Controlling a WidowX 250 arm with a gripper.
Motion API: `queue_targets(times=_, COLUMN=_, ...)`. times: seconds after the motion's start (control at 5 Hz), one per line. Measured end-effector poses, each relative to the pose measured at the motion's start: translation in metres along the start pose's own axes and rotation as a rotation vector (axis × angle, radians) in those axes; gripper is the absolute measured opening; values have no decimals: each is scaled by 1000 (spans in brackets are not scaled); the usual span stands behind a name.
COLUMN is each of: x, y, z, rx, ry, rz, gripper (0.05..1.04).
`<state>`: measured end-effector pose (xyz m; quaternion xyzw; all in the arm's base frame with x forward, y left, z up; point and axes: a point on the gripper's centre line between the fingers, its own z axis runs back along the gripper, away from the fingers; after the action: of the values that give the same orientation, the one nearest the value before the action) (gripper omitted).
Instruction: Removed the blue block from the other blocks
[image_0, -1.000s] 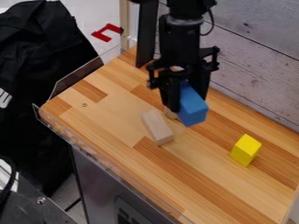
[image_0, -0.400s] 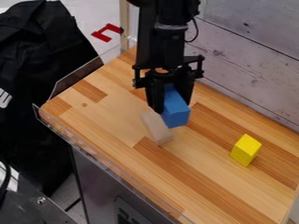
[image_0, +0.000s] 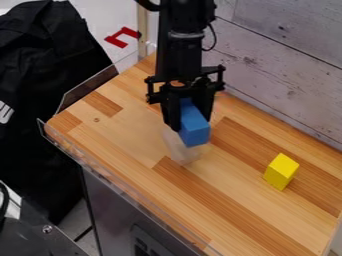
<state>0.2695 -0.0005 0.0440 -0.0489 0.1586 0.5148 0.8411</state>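
Note:
The black gripper (image_0: 190, 116) hangs over the upper middle of the wooden table, closed around a blue block (image_0: 194, 128). The block points down and slightly right from between the fingers. Just below and left of it lies a pale wooden block (image_0: 179, 151), its upper part partly covered by the gripper and the blue block. Whether the blue block touches the pale one I cannot tell. Off to the right, a yellow block (image_0: 281, 171) sits apart on the table.
The wooden table (image_0: 240, 215) has a clear plastic guard (image_0: 127, 192) along its lower left edge. A grey plank wall (image_0: 287, 75) runs behind its upper right side. Black cloth (image_0: 47, 65) hangs left of the table.
The gripper has moved left with the blue block in its grasp, bringing it closer to the pale block and covering more of it. The yellow block stayed put.

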Motion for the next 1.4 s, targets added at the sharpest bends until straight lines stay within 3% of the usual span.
queue_targets(times=1.0, x=13, y=3, z=-35, rx=44, ry=69, rz=-23, gripper=579)
queue_targets(times=1.4, x=17, y=2, z=-33, rx=30, ry=58, rz=-17, gripper=579)
